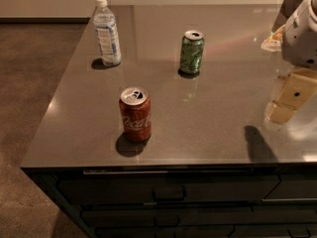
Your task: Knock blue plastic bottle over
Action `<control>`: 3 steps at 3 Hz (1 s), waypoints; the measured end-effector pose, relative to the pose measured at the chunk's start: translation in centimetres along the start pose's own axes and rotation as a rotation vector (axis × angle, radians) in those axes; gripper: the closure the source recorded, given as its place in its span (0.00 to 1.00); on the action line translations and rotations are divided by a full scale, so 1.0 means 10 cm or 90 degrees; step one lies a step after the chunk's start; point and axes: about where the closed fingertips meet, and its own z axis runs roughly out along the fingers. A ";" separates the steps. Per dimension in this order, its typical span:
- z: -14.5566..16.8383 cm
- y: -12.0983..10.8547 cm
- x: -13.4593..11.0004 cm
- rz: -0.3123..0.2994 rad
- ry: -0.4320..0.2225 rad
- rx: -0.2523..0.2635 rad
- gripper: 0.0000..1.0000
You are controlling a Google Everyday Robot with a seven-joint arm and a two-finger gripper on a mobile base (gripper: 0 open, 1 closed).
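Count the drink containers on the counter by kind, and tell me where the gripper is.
Plastic bottles: 1, the blue plastic bottle, upright.
Cans: 2, green can and red cola can.
Total: 3.
The gripper hangs over the counter, far right.

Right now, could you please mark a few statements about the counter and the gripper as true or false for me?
1. The blue plastic bottle stands upright near the far corner of the counter. True.
2. The gripper is touching the bottle. False: it hovers over the counter at the right edge of the view, well apart from the bottle.
3. The red cola can lies on its side. False: it stands upright near the front edge.
4. The green can stands between the bottle and the gripper across the view. True.
5. The bottle has no cap. False: its white cap is on.
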 end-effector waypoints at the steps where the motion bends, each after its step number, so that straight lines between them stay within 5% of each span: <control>1: 0.00 0.00 0.00 0.000 0.000 0.001 0.00; 3: 0.16 -0.48 -0.67 0.021 -0.051 0.040 0.00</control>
